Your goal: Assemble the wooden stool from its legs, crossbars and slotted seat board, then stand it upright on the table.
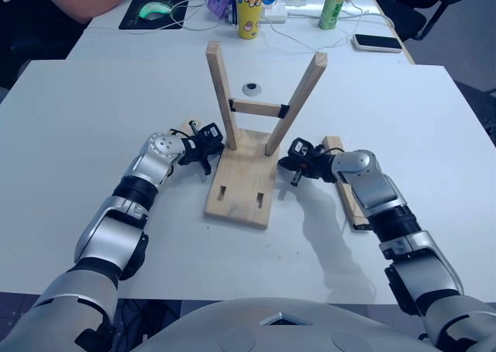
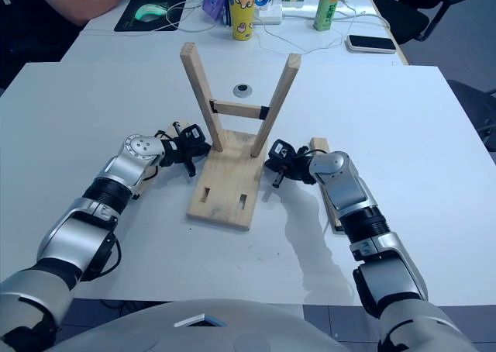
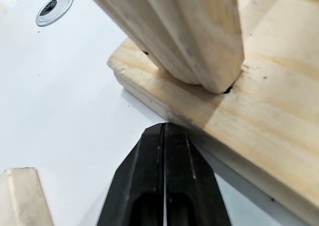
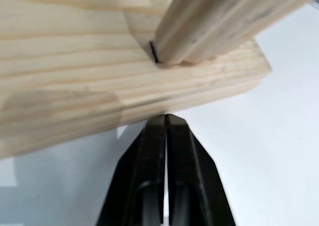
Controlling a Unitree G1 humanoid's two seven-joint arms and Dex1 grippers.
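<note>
Your seat board (image 1: 236,188) lies flat mid-bench (image 1: 93,119), with two legs (image 1: 219,88) and a crossbar (image 1: 257,108) standing at its 12 o'clock end. The left pincer (image 3: 164,130) is closed at its 9 o'clock edge, and the right pincer (image 4: 166,119) is closed at 3 o'clock.

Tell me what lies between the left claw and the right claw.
The seat board lies flat between the left claw and right claw, two legs and a crossbar standing at its far end; both eye views show it.

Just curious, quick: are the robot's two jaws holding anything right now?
Left gripper: jaws closed, holding nothing, tip by the seat board.
Right gripper: jaws closed, holding nothing.
</note>
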